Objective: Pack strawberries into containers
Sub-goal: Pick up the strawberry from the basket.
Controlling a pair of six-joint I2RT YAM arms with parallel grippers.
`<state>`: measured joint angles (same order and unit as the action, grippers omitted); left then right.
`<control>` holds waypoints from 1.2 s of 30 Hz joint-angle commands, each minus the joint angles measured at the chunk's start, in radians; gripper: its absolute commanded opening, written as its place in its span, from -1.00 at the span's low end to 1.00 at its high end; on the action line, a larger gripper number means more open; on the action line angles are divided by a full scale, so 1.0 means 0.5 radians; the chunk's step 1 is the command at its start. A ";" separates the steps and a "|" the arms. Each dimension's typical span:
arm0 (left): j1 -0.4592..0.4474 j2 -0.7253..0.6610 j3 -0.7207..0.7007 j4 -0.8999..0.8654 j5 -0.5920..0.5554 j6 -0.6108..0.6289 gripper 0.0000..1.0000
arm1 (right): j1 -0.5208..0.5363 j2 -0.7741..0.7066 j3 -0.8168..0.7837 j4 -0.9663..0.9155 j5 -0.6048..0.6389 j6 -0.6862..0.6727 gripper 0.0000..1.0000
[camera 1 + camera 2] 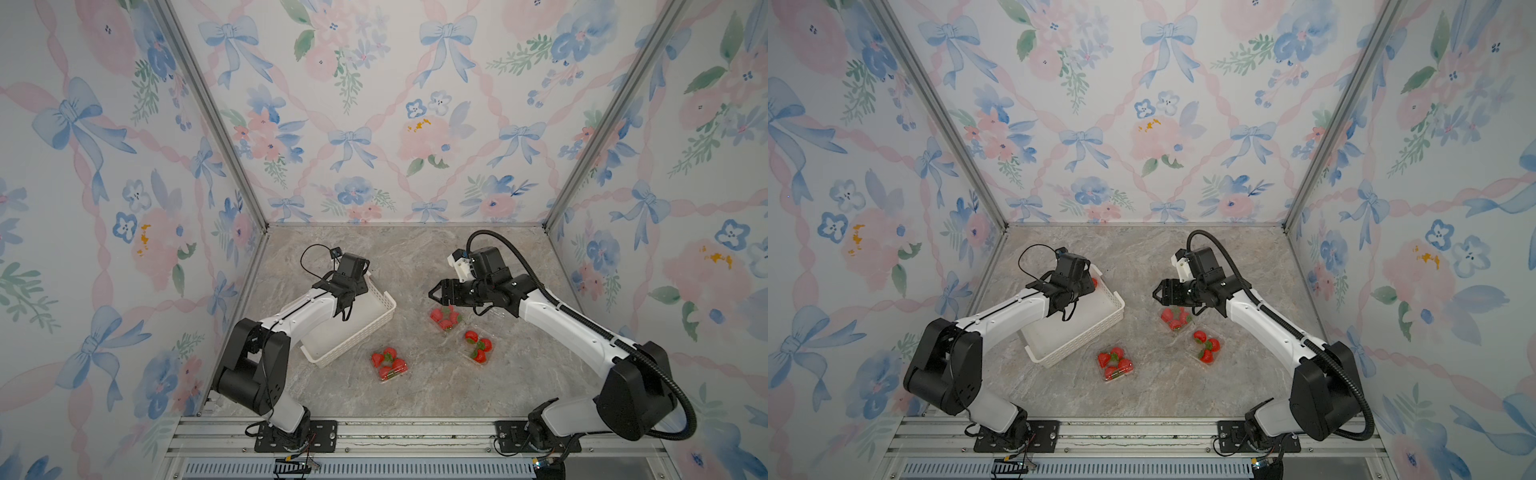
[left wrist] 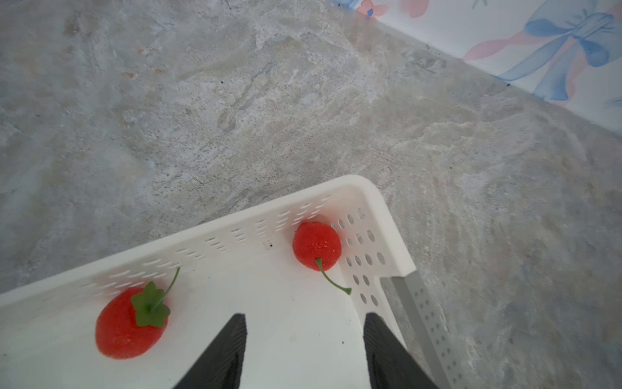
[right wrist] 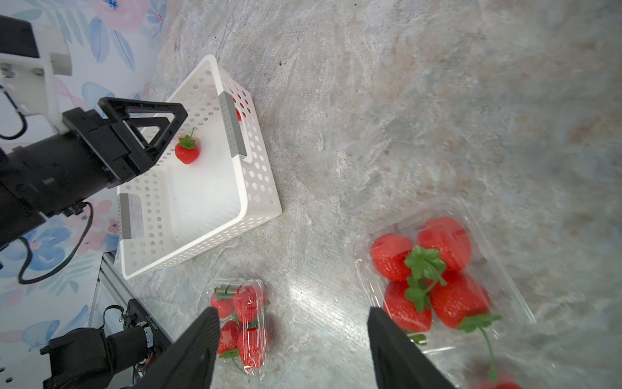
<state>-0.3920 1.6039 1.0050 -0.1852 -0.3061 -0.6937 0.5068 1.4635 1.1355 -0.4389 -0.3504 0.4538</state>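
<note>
Now the left gripper (image 2: 305, 318) hangs open and empty over the white basket (image 2: 387, 215). Go for the capped strawberry (image 2: 129, 323) lying in the open, not the corner strawberry (image 2: 316, 246) — straddle its body and close gently. The right gripper (image 3: 292, 313), open and empty, hovers above a filled punnet (image 3: 501, 266).

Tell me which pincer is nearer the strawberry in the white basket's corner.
Left. The left pincer hangs open over the basket floor, just short of that strawberry. The right pincer hovers open well away, by the filled containers.
</note>
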 commanded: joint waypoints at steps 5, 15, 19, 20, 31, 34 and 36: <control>0.056 0.212 0.099 -0.025 0.074 0.060 0.15 | 0.018 0.121 0.128 0.025 0.001 -0.004 0.43; 0.069 0.365 0.199 0.008 0.048 0.044 0.15 | -0.009 0.191 0.156 0.030 -0.046 -0.030 0.43; 0.076 0.408 0.184 0.112 0.108 0.037 0.13 | -0.028 0.193 0.155 0.030 -0.063 -0.042 0.43; 0.075 0.418 0.180 0.132 0.118 0.034 0.13 | -0.028 0.193 0.155 0.030 -0.067 -0.044 0.43; 0.114 0.461 0.055 0.408 0.167 -0.011 0.13 | -0.031 0.173 0.131 0.049 -0.112 -0.079 0.42; 0.127 0.493 0.049 0.426 0.183 -0.018 0.12 | -0.031 0.169 0.128 0.045 -0.112 -0.085 0.42; 0.127 0.501 0.035 0.445 0.194 -0.018 0.12 | -0.030 0.165 0.128 0.044 -0.113 -0.084 0.42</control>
<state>-0.3351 1.8328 1.0435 0.0151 -0.2256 -0.6914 0.4984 1.5471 1.1847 -0.4248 -0.3897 0.4271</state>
